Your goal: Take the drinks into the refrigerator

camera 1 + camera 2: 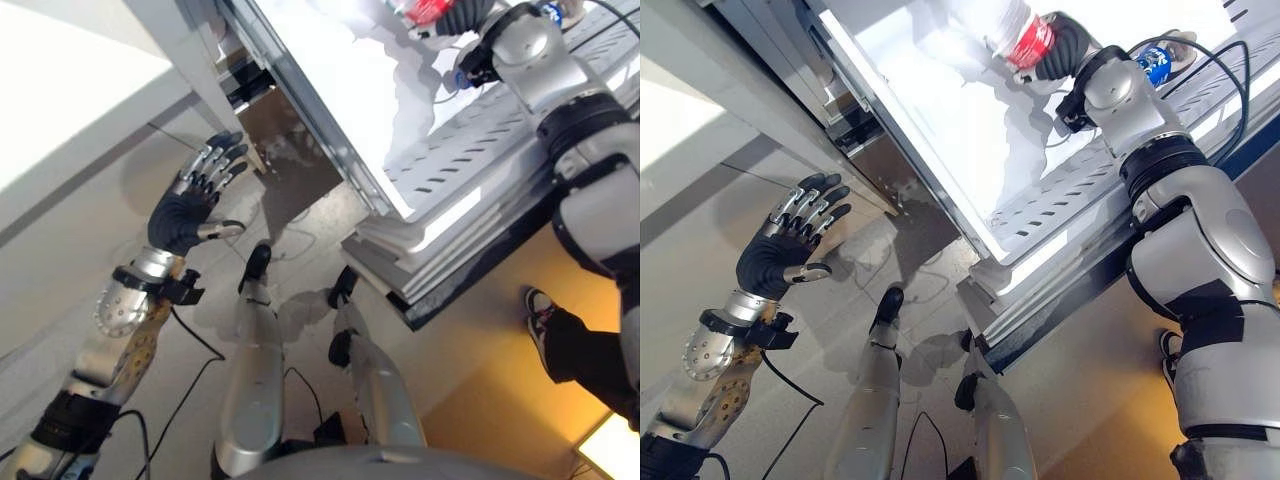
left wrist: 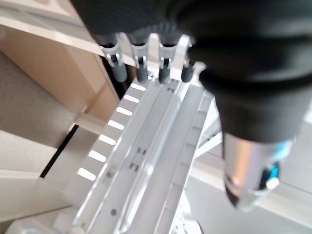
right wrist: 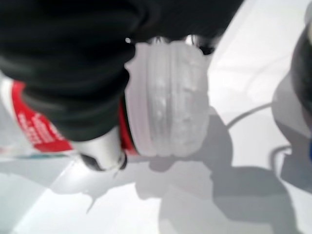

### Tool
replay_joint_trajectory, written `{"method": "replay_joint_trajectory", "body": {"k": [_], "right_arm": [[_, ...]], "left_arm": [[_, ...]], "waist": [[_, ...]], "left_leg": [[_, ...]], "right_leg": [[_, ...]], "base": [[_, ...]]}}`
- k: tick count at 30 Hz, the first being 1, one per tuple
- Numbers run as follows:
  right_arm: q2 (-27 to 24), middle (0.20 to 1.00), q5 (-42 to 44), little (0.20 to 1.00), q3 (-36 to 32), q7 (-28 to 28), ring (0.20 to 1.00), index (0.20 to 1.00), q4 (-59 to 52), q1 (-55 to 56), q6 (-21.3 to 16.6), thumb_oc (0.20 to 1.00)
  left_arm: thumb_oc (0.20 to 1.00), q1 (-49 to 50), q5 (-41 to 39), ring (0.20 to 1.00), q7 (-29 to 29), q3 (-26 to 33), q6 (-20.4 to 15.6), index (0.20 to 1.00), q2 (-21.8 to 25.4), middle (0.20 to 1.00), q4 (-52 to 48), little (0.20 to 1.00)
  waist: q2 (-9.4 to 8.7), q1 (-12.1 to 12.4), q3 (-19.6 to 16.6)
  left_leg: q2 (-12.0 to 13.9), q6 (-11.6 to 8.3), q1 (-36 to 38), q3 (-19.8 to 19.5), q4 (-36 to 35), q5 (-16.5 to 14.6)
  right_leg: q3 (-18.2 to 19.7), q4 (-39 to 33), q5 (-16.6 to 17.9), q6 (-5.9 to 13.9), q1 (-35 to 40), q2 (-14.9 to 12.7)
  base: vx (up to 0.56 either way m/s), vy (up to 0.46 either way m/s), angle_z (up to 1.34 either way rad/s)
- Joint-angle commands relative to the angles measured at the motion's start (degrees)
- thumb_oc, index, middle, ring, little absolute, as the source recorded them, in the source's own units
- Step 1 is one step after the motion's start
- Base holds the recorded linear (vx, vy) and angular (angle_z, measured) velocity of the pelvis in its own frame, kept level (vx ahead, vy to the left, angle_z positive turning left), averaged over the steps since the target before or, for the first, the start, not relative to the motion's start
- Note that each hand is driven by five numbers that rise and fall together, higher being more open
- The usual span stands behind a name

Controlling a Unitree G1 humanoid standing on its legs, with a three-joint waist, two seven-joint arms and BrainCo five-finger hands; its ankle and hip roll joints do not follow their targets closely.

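Your right hand (image 1: pixel 1065 48) has a bottle inside the refrigerator.
Its fingers are curled round a clear plastic bottle (image 1: pixel 1015 35) with a red label, up at 1 o'clock within the white refrigerator (image 1: pixel 940 110). A blue-labelled drink (image 1: pixel 1157 62) stands just beside your right wrist. Your left hand (image 1: pixel 780 250) hangs at 9 o'clock, fingers spread, holding nothing, near the refrigerator's door edge.

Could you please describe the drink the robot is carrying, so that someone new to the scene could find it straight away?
Start at the open refrigerator with its bright white interior, then follow the robot's raised right arm into it. Its right hand is curled round a clear plastic bottle. The bottle's red label band sets it apart from the blue-labelled drink standing just past the wrist.
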Motion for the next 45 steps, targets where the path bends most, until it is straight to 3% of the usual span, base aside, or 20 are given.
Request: {"method": "replay_joint_trajectory", "body": {"k": [1, 17, 18, 19, 20, 37, 41, 45], "right_arm": [[0.75, 0.2, -1.19, 0.2, 0.74, -1.59, 0.2, 0.2, 2.21, -4.25, -3.09, 0.2], [2.2, 0.2, -5.12, 0.2, 3.29, -0.31, 0.2, 0.2, 1.0, -3.85, -2.86, 0.2], [2.5, 0.354, -5.1, 0.354, 3.25, -0.22, 0.354, 0.354, 0.92, -3.6, -2.82, 0.354], [2.63, 0.354, -5.09, 0.354, 3.27, -0.11, 0.354, 0.354, 1.0, -3.61, -2.72, 0.354], [2.63, 1.0, -5.09, 1.0, 3.27, -0.11, 1.0, 1.0, 1.0, -3.61, -2.72, 1.0], [2.23, 1.0, -2.33, 1.0, 2.74, 0.43, 1.0, 1.0, -2.4, -3.71, -3.06, 1.0], [0.06, 1.0, -1.19, 1.0, 3.43, 0.67, 1.0, 1.0, -8.36, -4.18, -3.62, 1.0], [-9.93, 1.0, 4.51, 1.0, 1.29, 0.7, 1.0, 1.0, -26.96, -2.91, -5.34, 1.0]], "left_arm": [[1.0, 1.45, 2.27, 1.0, 0.26, 2.41, -2.68, 1.0, 3.17, 1.0, -8.14, 1.0], [1.0, 1.12, 2.61, 1.0, 0.63, 2.8, -2.83, 1.0, 3.58, 1.0, -8.46, 1.0], [1.0, 0.94, 2.76, 1.0, 0.69, 2.75, -2.74, 1.0, 3.72, 1.0, -8.57, 1.0], [1.0, 0.9, 2.75, 1.0, 0.66, 2.7, -2.74, 1.0, 3.8, 1.0, -8.65, 1.0], [1.0, 0.89, 2.75, 1.0, 0.66, 2.69, -2.74, 1.0, 3.8, 1.0, -8.65, 1.0], [1.0, 0.24, 2.32, 1.0, 0.31, 2.69, -2.82, 1.0, 4.38, 1.0, -7.87, 1.0], [1.0, -0.73, 2.36, 1.0, 0.03, 2.98, -2.82, 1.0, 5.11, 1.0, -7.23, 1.0], [1.0, -1.14, 2.13, 1.0, -0.52, 5.02, -3.1, 1.0, 4.99, 1.0, -7.13, 1.0]], "waist": [[-1.27, -0.56, 3.73], [-2.13, -0.94, 3.73], [-2.19, -0.88, 3.73], [-2.17, -0.88, 3.73], [-2.17, -0.87, 3.73], [-1.81, -0.74, 3.73], [-1.64, -0.77, 3.73], [-1.76, -0.91, 3.73]], "left_leg": [[-4.48, 7.43, 6.12, 0.13, -12.98, 5.32], [-4.09, 7.44, 6.22, 0.38, -13.15, 5.32], [-4.04, 7.5, 6.18, 0.53, -13.07, 5.26], [-4.02, 7.51, 6.08, 0.57, -12.97, 5.25], [-4.02, 7.52, 6.07, 0.58, -12.96, 5.24], [-4.12, 7.61, 7.27, 0.67, -12.4, 5.06], [-4.34, 7.62, 8.13, 0.74, -11.95, 5.2], [-4.68, 7.48, 10.96, 1.16, -10.83, 4.54]], "right_leg": [[-2.12, 5.05, -8.27, 3.73, 6.3, 1.95], [-2.23, 5.4, -8.5, 3.6, 5.87, 2.19], [-1.96, 5.41, -8.35, 3.63, 5.79, 2.22], [-1.85, 5.44, -8.33, 3.6, 5.76, 2.24], [-1.84, 5.45, -8.33, 3.6, 5.75, 2.24], [-1.51, 6.07, -8.72, 3.53, 6.7, 2.03], [-1.55, 6.42, -8.88, 3.42, 7.62, 1.64], [-1.33, 6.97, -9.38, 3.38, 10.49, 1.15]], "base": [[0.0, 0.0, 0.0], [0.0, 0.0, 0.0], [0.0, 0.0, 0.0], [0.0, 0.0, 0.0], [0.0, -0.003, -0.03], [0.0, 0.0, 0.0], [0.0, 0.0, 0.0], [-0.02, 0.003, -0.01]]}}
